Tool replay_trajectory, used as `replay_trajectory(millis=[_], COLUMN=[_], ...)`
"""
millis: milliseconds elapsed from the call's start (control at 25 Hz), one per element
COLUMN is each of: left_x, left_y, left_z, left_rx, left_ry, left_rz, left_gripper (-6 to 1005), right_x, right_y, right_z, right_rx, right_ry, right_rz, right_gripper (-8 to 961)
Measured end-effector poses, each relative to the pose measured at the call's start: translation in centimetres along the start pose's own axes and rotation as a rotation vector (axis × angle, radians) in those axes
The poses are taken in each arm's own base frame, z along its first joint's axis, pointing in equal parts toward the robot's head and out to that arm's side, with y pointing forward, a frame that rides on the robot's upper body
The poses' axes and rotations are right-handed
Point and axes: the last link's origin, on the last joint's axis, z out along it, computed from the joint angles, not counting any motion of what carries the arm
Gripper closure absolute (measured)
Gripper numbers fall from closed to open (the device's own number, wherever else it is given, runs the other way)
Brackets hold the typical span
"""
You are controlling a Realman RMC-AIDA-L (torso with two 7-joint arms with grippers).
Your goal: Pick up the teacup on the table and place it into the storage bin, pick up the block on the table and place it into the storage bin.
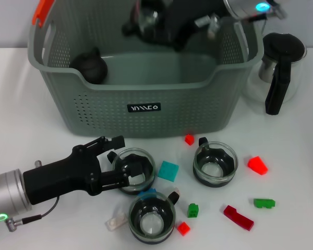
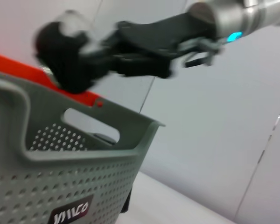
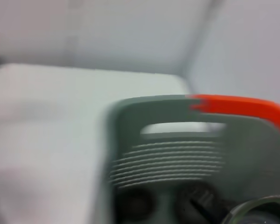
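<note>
The grey-green storage bin (image 1: 146,104) stands at the back of the table. My right gripper (image 1: 148,23) hangs over its open top, shut on a glass teacup (image 1: 145,18) with a black base; the left wrist view shows that teacup (image 2: 65,51) above the bin rim (image 2: 84,154). On the table lie three more teacups: left (image 1: 135,169), right (image 1: 215,164) and front (image 1: 152,219). My left gripper (image 1: 122,159) is open, with its fingers above the left teacup. A teal block (image 1: 168,171) lies beside that cup.
Small blocks are scattered in front of the bin: red (image 1: 257,165), green (image 1: 264,203), dark red (image 1: 238,217), green (image 1: 193,210) and clear (image 1: 116,221). A glass pot with a black handle (image 1: 279,67) stands right of the bin. A black object (image 1: 90,66) lies inside the bin.
</note>
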Motion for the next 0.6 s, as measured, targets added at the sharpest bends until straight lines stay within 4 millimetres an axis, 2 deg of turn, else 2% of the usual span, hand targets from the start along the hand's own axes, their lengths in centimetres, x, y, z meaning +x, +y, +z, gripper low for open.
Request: replay_trajectory(millis=[240,600], left_x=[0.6,0.9], left_y=[0.0,-0.2], left_z=[0.0,-0.1], left_rx=[-0.021,-0.015], left_ry=[0.009,0.011], left_rz=[0.021,0.035], left_gripper=[123,125], right_x=[1.9,5.4], right_y=[-2.4,-2.8], right_z=[1.9,4.1], right_rx=[0.173,0.271], right_ry=[-0.01,0.027], right_rz=[0.168,0.294], right_gripper=[878,868])
